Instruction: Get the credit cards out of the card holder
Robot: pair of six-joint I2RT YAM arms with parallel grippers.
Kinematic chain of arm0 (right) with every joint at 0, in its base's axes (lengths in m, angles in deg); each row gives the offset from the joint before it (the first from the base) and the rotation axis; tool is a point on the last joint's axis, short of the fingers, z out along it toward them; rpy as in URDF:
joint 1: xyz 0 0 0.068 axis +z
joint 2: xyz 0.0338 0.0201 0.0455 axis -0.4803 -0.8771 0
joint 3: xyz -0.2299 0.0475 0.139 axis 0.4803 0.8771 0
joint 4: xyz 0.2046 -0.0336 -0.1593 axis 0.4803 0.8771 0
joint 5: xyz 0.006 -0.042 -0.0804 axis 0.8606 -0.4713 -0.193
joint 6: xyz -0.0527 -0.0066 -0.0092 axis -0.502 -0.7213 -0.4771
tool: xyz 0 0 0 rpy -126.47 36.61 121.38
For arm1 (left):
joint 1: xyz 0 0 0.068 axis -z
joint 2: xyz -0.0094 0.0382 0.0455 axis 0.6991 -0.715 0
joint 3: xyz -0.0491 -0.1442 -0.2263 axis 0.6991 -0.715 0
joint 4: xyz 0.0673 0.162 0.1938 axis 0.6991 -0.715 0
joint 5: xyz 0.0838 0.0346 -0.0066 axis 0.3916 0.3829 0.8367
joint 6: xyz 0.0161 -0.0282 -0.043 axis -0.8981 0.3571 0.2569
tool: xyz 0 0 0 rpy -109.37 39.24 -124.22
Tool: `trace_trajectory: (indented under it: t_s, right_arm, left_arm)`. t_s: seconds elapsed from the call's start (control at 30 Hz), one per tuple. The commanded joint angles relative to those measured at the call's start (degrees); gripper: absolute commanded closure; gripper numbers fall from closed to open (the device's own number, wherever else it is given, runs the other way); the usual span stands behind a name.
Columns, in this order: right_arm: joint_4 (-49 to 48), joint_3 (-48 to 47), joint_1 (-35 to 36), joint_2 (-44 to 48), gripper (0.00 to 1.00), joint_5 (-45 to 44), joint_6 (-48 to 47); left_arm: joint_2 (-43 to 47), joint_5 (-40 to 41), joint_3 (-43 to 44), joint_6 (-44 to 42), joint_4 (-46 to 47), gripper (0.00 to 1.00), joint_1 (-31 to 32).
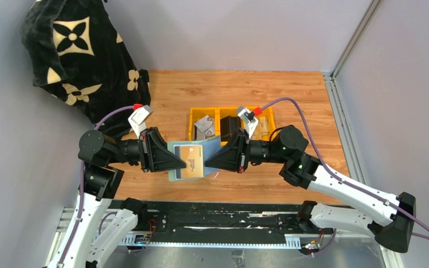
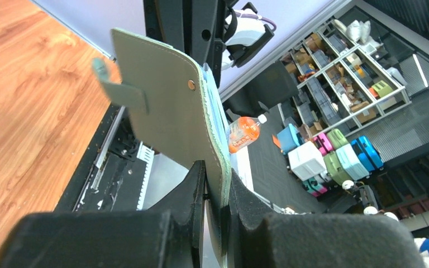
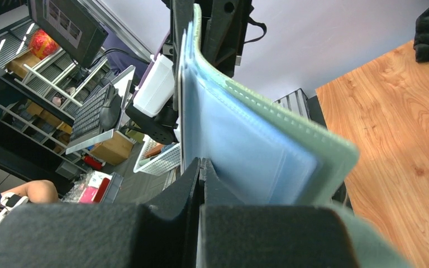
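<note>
Print on credit card [image 1: 194, 159] — illegible

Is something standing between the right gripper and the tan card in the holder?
Nothing visible does. The right gripper is shut right at the right edge of the tan card, while the left gripper clamps the card holder.

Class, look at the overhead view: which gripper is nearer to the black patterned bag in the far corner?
Left. The left gripper clamps the card holder on the side facing the black patterned bag; the right gripper is on the opposite side, farther away.
</note>
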Motion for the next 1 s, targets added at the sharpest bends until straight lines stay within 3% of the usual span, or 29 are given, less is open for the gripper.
trace_trajectory:
  t_s: [0.0,0.07,0.27,0.6,0.97]
  right_arm:
    - [0.9,-0.1,-0.7,-0.4,0.97,-0.6,-0.8]
    - [-0.2,-1.4,-0.7,-1.9,0.81,1.1,0.0]
    - [-5.5,-2.5,-0.6,-4.1,0.66,5.1,3.1]
    - [-1.4,-3.0,-0.5,-1.1,0.66,4.1,1.4]
    - [-1.1,-5.6,-0.5,-4.2,0.64,5.5,1.4]
  left_arm:
    - [0.5,-1.8,2.4,-1.7,-0.8,0.89,0.1]
    - [0.4,-1.6,2.5,-2.8,-2.1,0.89,0.2]
    - [-0.1,-0.6,3.9,-7.3,-7.8,0.89,0.2]
    - [-0.8,0.3,4.9,-11.0,-11.2,0.89,0.2]
    - [-1.0,0.4,5.7,-11.1,-11.4,0.90,0.2]
